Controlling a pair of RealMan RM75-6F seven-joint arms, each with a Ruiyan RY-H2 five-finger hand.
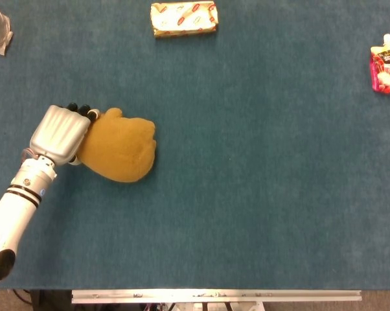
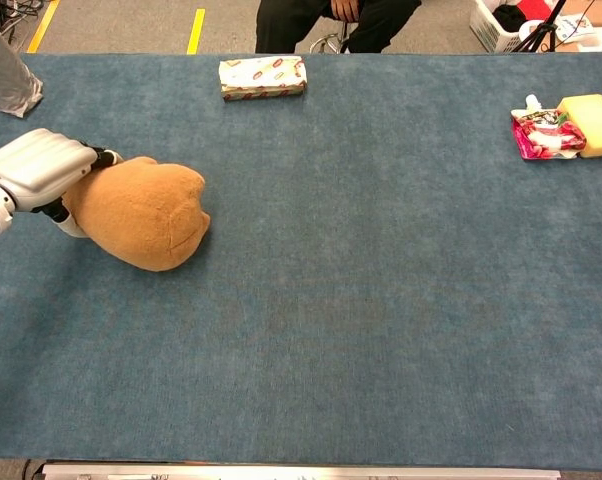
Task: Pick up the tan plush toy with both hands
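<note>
While the left hand [image 1: 61, 134] presses its curled fingers onto the tan plush toy [image 1: 119, 148] at the table's [image 1: 247, 194] left side, whether it truly grips is unclear. Farther back lie a wrapped snack pack [image 1: 183, 17] and red pouch [image 1: 387, 66].

Left hand [image 1: 60, 135] against the tan plush toy [image 1: 120, 149], fingers [image 1: 85, 111] over its top.

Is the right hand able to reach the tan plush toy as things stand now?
Hard to say: neither view shows the right hand. Only the left hand rests against the tan plush toy. The toy's right side faces bare table, so that approach looks free.
</note>
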